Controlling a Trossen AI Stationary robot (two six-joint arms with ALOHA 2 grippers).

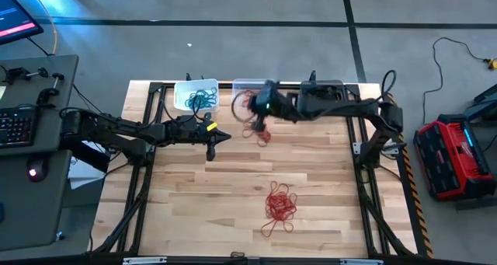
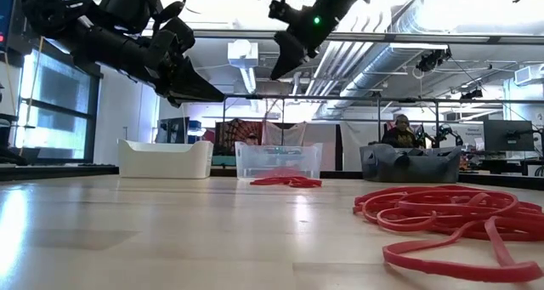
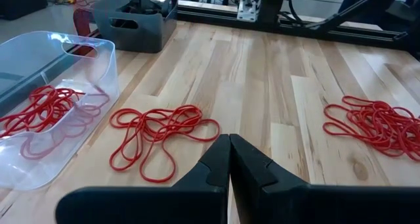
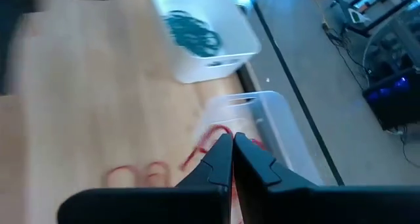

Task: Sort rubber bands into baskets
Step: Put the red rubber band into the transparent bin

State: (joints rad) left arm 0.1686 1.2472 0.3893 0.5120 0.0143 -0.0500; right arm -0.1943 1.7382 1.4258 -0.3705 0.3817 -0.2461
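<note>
The rubber bands lie in several bunches. Teal ones (image 1: pixel 202 100) are in the white basket (image 1: pixel 183 90). Red ones (image 3: pixel 39 112) are in the clear basket (image 3: pixel 98 66), more red ones (image 3: pixel 161 135) lie on the table beside it, and a third red bunch (image 1: pixel 279 204) lies nearer the front. The dark grey basket (image 3: pixel 134 17) stands at the far right. My left gripper (image 1: pixel 224 137) is shut and hovers left of the red bunch by the clear basket. My right gripper (image 2: pixel 276 73) is shut, high over the clear basket, with nothing hanging from it.
Black frame rails (image 1: pixel 365 152) run along the table's edges. A desk with a keyboard (image 1: pixel 19 125) stands to the left, and a red and black case (image 1: pixel 454 156) lies on the floor to the right. A person (image 2: pixel 399 130) sits far behind the table. Bare wood lies between the bunches.
</note>
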